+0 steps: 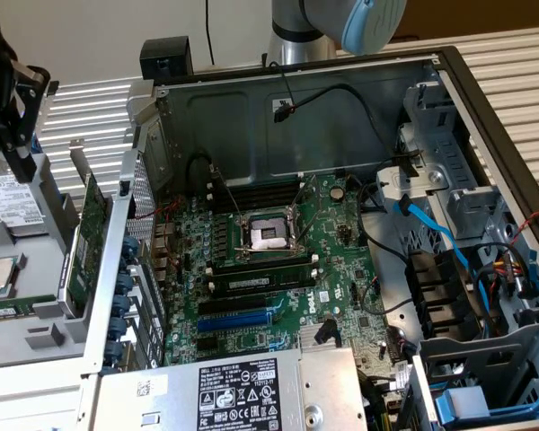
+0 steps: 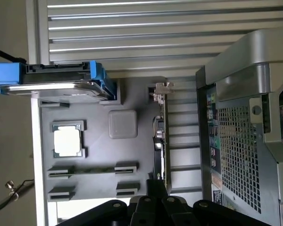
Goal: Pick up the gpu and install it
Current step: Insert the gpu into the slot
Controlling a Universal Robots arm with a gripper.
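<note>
The thin green circuit-board gpu [image 1: 88,229] stood on edge in the grey plastic tray [image 1: 36,337] beside the metal computer case [image 1: 251,117], the black claw [image 1: 22,166] pressed together, empty, above; a sound grasp would need it spread squarely across the top edge.

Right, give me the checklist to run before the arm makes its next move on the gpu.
1. gpu standing on edge in the gray tray, outside the case: ok.
2. Pincer carrying nothing: ok.
3. Pincer open wide enough to take the card: not ok, it is shut.
4. Pincer lined up with the card's top edge: cannot tell; the wrist view suggests it is in line, while the exterior view shows it above the tray, off toward that view's left of the card.
5. Blue slot on the motherboard empty: ok.
6. Case open above the board: ok.
</note>
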